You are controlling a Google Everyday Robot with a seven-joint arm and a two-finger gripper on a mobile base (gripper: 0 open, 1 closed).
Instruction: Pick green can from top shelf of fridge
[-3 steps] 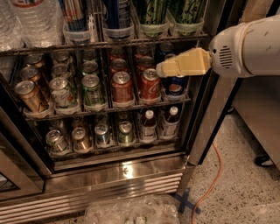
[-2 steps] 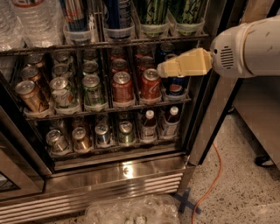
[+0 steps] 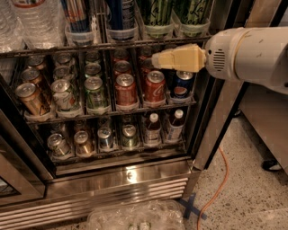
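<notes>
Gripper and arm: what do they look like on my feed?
The gripper, at the right of the fridge just below the top shelf, is a pale-yellow tapered wedge. It joins a bulky white rounded arm housing with dark vent slots.

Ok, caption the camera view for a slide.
Gripper at the fridge, just below the top shelf bearing the green can.
</notes>
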